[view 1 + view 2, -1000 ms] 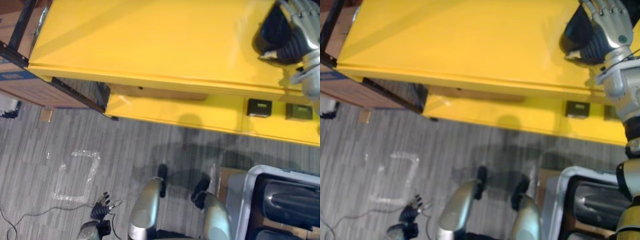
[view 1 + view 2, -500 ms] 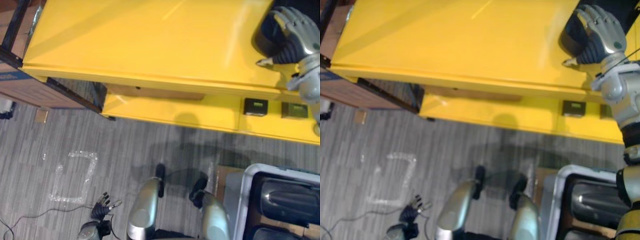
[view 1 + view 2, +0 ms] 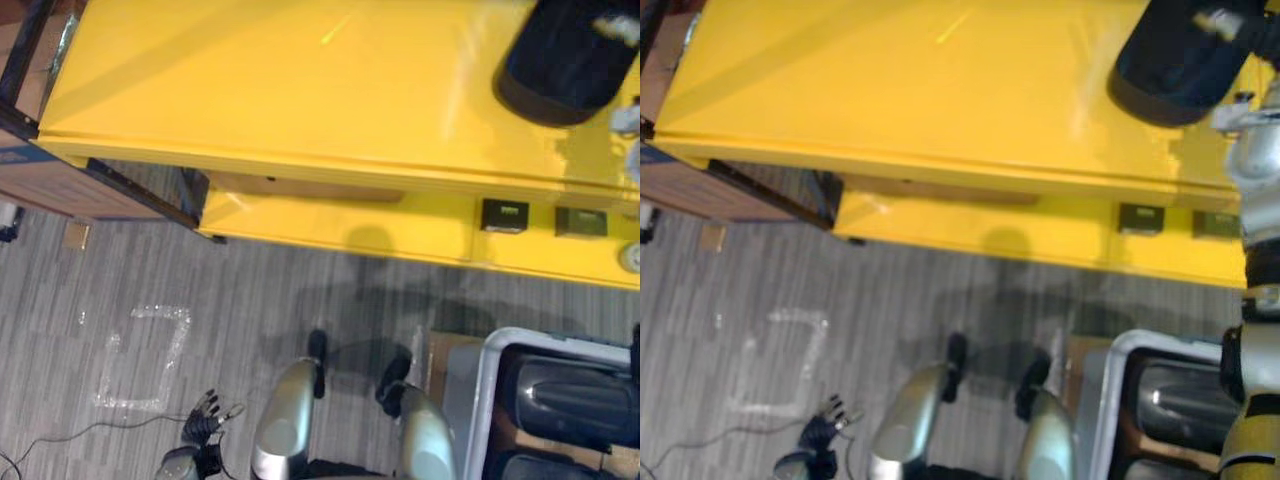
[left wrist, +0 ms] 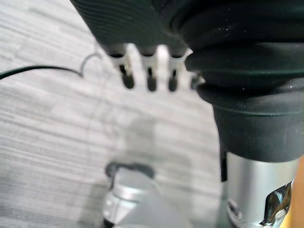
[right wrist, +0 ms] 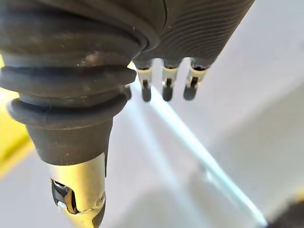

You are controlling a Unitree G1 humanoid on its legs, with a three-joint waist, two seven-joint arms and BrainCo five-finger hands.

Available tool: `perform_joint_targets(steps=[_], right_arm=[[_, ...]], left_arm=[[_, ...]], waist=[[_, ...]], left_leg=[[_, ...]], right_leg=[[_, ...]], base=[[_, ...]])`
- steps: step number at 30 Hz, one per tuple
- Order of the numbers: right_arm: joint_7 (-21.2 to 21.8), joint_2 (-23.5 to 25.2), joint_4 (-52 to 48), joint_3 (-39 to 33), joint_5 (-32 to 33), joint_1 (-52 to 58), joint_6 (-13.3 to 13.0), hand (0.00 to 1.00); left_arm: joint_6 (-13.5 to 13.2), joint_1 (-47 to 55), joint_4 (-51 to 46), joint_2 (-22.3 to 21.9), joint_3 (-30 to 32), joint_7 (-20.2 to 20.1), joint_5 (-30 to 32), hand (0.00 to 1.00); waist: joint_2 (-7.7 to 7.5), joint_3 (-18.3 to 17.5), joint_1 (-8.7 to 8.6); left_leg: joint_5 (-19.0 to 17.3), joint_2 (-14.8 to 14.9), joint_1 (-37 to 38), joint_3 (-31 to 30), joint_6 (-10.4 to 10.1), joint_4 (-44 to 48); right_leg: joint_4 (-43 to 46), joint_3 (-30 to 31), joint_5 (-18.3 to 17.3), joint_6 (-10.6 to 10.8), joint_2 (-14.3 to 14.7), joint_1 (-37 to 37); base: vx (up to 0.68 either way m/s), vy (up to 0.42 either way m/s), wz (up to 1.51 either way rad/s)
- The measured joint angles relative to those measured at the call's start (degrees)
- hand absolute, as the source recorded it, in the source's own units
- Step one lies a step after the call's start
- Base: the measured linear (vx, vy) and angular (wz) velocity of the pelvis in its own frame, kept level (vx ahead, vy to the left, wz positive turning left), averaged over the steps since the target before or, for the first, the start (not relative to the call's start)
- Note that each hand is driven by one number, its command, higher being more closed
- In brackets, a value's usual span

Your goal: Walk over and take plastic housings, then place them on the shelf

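Right hand (image 5: 199,28) fingers (image 5: 165,85) stand straight, empty, the plastic housing (image 3: 560,60) near them on the shelf (image 3: 300,90). Left hand (image 3: 203,420) fingers hang loose.

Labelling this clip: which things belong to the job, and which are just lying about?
Job: black housing on the yellow shelf; grey bin of more housings.
Lying about: brown box; tape square on the floor.
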Motion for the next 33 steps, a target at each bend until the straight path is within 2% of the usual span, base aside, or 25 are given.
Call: perform_joint_targets(steps=[3, 5, 7, 9, 12, 15, 20, 25, 29, 33], right_arm=[[-0.08, 1.24, -1.37, -2.76, 2.94, 2.18, 1.67, 0.00], [0.39, 3.50, -1.73, -5.87, 8.52, 3.69, 4.43, 0.00], [1.47, 4.41, -1.73, -7.68, 11.68, 4.81, 5.91, 0.00], [4.61, 5.29, -1.75, -9.39, 13.70, 6.34, 6.03, 0.00], [12.43, 5.84, -4.40, -9.88, 14.64, 9.37, 5.97, 0.00], [21.62, 7.70, -12.16, -9.42, 18.98, 10.18, 5.64, 0.00], [28.90, 13.12, -23.80, -7.66, 22.79, 12.75, 5.66, 0.00], [31.71, 21.44, -31.70, -5.29, 22.64, 16.87, 6.41, 0.00], [32.80, 27.28, -35.61, -0.67, 22.29, 19.28, 9.53, 0.00], [31.46, 31.14, -35.54, 2.12, 21.00, 21.06, 12.69, 0.00]], left_arm=[[0.00, 0.00, 0.00, -0.57, -0.01, 0.33, -0.02, 0.00], [0.07, 0.00, 0.15, -1.42, -0.06, 0.66, -0.08, 0.00], [0.07, 0.00, 0.22, -1.49, -0.31, 0.71, -0.07, 0.00], [0.04, 0.00, 0.75, -1.49, -0.32, 0.95, -0.08, 0.00], [0.01, 0.00, 1.91, -1.49, -0.46, 1.01, -0.07, 0.00], [-0.07, -0.01, 2.36, -1.50, -1.00, 1.00, -0.02, 0.00], [-0.19, -0.21, 2.36, -1.72, -1.46, 1.00, 0.02, 0.00], [-0.06, -0.46, 3.33, -2.43, -1.94, 1.10, 0.06, 0.00], [0.08, -0.94, 4.71, -3.66, -2.23, 2.50, 0.02, 0.00], [0.05, -1.93, 5.88, -3.66, -2.29, 2.89, 0.03, 0.00]], waist=[[-0.01, -0.01, -0.51], [-0.05, -0.03, -1.27], [-0.05, -0.03, -1.41], [-0.05, -0.03, -1.50], [-0.05, -0.03, -1.79], [-0.05, -0.03, -2.83], [-0.05, -0.03, -2.97], [-0.05, -0.03, -3.10], [-0.07, -0.04, -3.19], [-0.07, -0.04, -3.21]], left_leg=[[-0.01, 0.00, 0.85, 0.02, 0.00, -0.15], [-0.01, -0.06, 1.43, 0.27, 0.01, -0.74], [0.02, -0.06, 1.51, 0.52, 0.04, -0.93], [0.08, -0.06, 1.63, 0.95, 0.09, -1.16], [0.15, -0.17, 2.41, 1.48, 0.06, -1.82], [0.26, -0.17, 2.80, 1.62, -0.04, -1.97], [0.25, -0.15, 3.77, 2.15, -0.04, -2.05], [0.22, -0.11, 4.58, 2.99, -0.03, -2.41], [0.27, -0.19, 5.19, 3.53, -0.02, -3.08], [0.31, -0.40, 5.17, 3.54, -0.08, -3.39]], right_leg=[[-0.25, 0.04, 0.02, 0.04, 0.04, 0.92], [-0.36, 0.41, 0.06, 0.11, 0.04, 1.20], [-0.37, 0.74, 0.08, 0.15, 0.06, 1.04], [-0.33, 1.14, 0.12, 0.21, 0.03, 0.79], [-0.14, 1.71, 0.15, 0.26, -0.08, 0.78], [-0.12, 1.87, 0.14, 0.25, -0.07, 0.79], [0.37, 2.55, -0.03, 0.05, -0.10, 1.16], [0.72, 3.10, -0.19, 0.02, -0.15, 1.47], [0.98, 4.14, -0.30, 0.16, -0.20, 1.14], [1.47, 4.23, -0.66, 0.29, -0.45, 0.73]], base=[[0.00, 0.004, -0.02], [-0.02, 0.016, -0.05], [-0.02, 0.015, -0.08], [0.00, 0.012, -0.10], [0.02, 0.006, -0.09], [0.03, -0.003, -0.03], [0.01, -0.001, -0.06], [-0.03, 0.004, -0.04], [-0.03, 0.001, -0.09], [0.00, 0.000, -0.02]])
